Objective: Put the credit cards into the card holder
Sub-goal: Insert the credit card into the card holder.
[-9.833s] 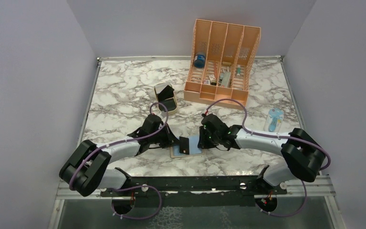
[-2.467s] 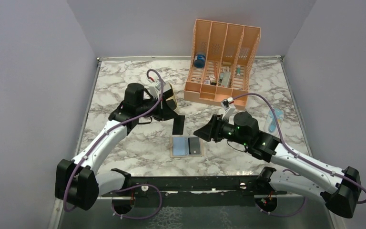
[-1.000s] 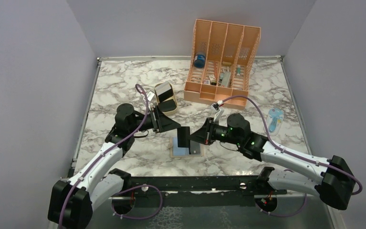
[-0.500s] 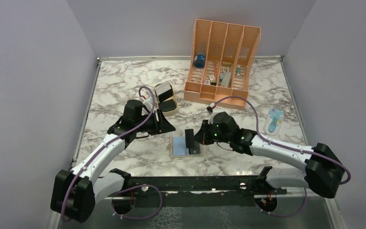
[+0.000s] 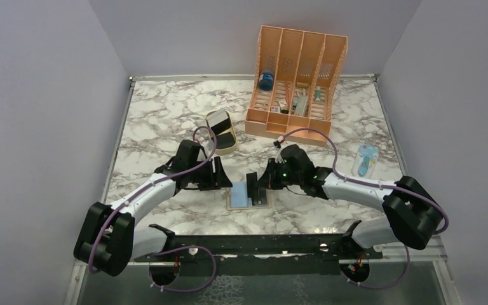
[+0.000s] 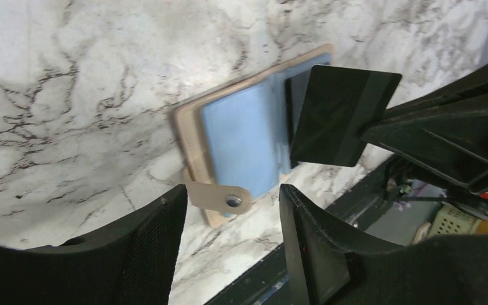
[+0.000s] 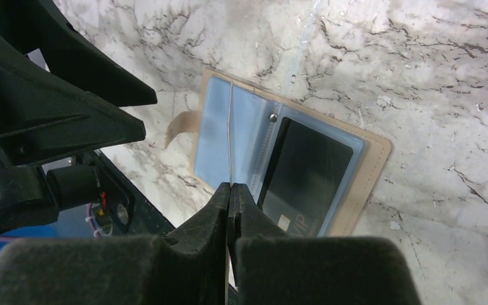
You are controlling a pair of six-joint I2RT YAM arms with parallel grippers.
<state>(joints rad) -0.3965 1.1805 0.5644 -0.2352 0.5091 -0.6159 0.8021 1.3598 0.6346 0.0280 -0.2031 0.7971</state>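
Now a black credit card [image 6: 343, 114] is held upright over the open card holder [image 6: 241, 146].
The card is pinched edge-on between the right fingers [image 7: 244, 210], above the holder's centre fold. A second black card [image 7: 305, 171] is already tucked in its right pocket. The left fingers [image 6: 165, 222] are spread beside the snap tab [image 6: 219, 197] on the marble desk [image 6: 70, 95].

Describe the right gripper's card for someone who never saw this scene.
At the middle of the marble table's near edge lies an open tan card holder. The black card stands on edge above it in the right gripper; another card lies flat in a pocket.
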